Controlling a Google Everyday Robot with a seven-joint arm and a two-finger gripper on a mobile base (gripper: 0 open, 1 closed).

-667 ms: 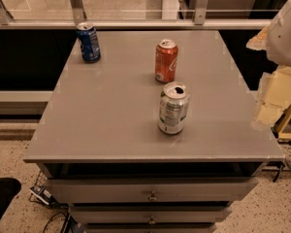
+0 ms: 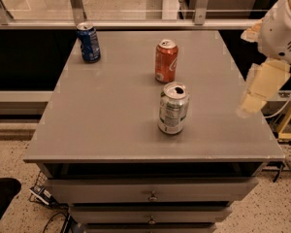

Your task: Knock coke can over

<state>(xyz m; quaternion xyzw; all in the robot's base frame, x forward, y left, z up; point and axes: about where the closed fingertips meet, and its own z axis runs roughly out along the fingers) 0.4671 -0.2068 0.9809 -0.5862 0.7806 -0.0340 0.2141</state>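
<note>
The coke can (image 2: 166, 61) is red-orange with white script and a silver top. It stands upright on the grey table top (image 2: 106, 110), right of centre toward the back. My gripper (image 2: 256, 95) is cream-coloured and hangs over the table's right edge. It is to the right of the coke can, nearer the front, and well apart from it.
A silver can with a label (image 2: 173, 108) stands upright just in front of the coke can. A blue can (image 2: 88, 43) stands at the back left corner. Drawers (image 2: 150, 191) sit under the table top. A railing and glass run behind the table.
My gripper has moved a little to the left, toward the table's right edge. The three cans have not moved.
</note>
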